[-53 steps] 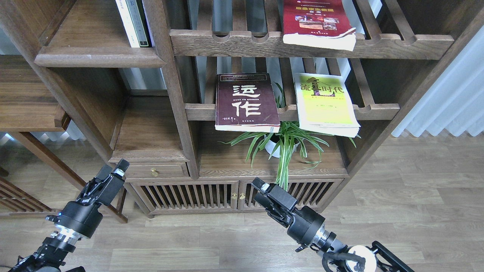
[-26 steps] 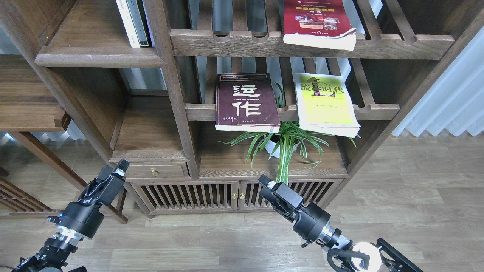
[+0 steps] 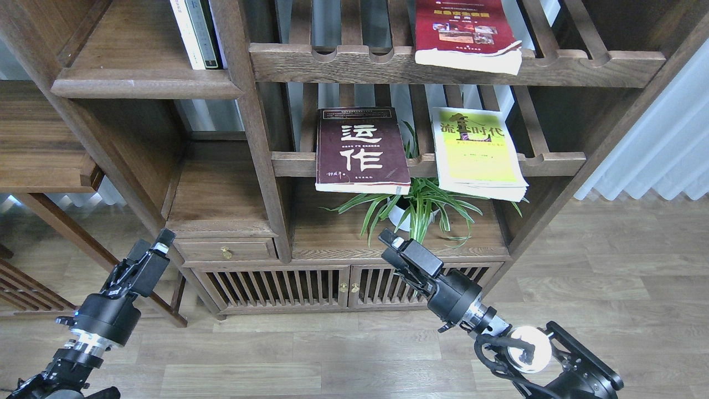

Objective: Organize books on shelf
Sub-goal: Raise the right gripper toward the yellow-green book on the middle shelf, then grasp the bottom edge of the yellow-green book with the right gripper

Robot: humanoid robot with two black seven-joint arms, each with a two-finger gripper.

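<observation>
So far nothing's picked up. Going L to R: left gripper (image 3: 157,250) hangs low in front of the drawer (image 3: 227,249), holding nothing; can't tell if the fingers are parted. Up top-left is the solid shelf (image 3: 144,83) w/ two thin upright books (image 3: 196,33) (not ours). On the slatted rack (image 3: 288,163) lies the maroon book (image 3: 360,149), then the yellow-green book (image 3: 476,152); red book (image 3: 468,33) sits one rack up. Right gripper (image 3: 399,252) is below the plant (image 3: 418,210), also empty, jaw state unclear. Looks like the approach step imo: next move needs a lift toward a book's overhanging edge.
</observation>
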